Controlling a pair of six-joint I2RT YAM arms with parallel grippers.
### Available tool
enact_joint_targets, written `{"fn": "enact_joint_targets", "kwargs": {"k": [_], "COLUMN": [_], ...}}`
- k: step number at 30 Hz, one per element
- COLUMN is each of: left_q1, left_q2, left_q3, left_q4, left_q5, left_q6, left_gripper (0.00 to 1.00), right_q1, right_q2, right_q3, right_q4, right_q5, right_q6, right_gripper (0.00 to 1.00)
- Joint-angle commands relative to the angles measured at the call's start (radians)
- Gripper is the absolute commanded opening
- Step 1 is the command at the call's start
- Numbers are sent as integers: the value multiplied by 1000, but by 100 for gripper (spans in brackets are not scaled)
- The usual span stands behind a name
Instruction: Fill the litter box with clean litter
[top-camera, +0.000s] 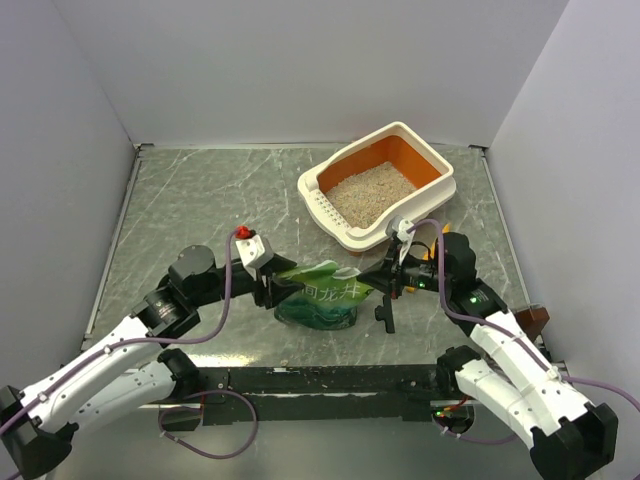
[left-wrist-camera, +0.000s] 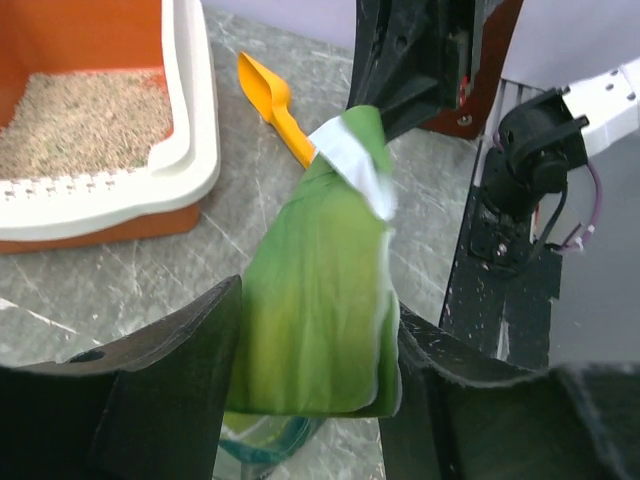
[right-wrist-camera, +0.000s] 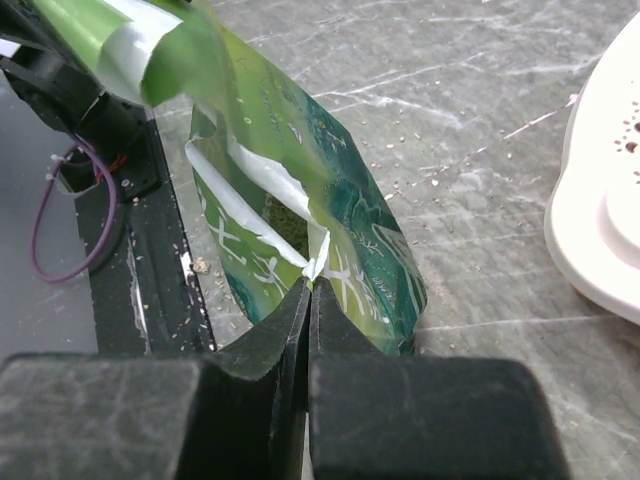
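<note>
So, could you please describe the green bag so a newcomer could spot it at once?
Start at the litter box, back right on the table. Just nearer than its slotted rim sits the green bag. It is crinkled, glossy and printed with white, the only green thing there.

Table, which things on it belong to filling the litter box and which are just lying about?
For the job: litter box, litter, green bag.
Lying about: yellow scoop.

Green bag (top-camera: 320, 300), cream-and-orange litter box (top-camera: 358, 240)
</note>
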Motion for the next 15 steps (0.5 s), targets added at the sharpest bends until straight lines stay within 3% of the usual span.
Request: {"fn": "enact_joint_targets", "kwargs": {"k": [1,11,15], "left_q1": [50,231,281], "left_q2": [14,117,128], "left_q3": [-45,-86,-70], "left_q4": [10,160,148], "left_q5": [109,255,295], "left_q6": [-51,-103,-105], "left_gripper": [57,57,57], "right_q1": [-7,-7,-7], "right_q2": [-7,-54,-68], "right_q3": [-6,-67,-91], "right_q4": [54,131,170], "right_q5": [-4,-21,-26], "right_q6": [46,109,129], "right_gripper": [0,0,0]}}
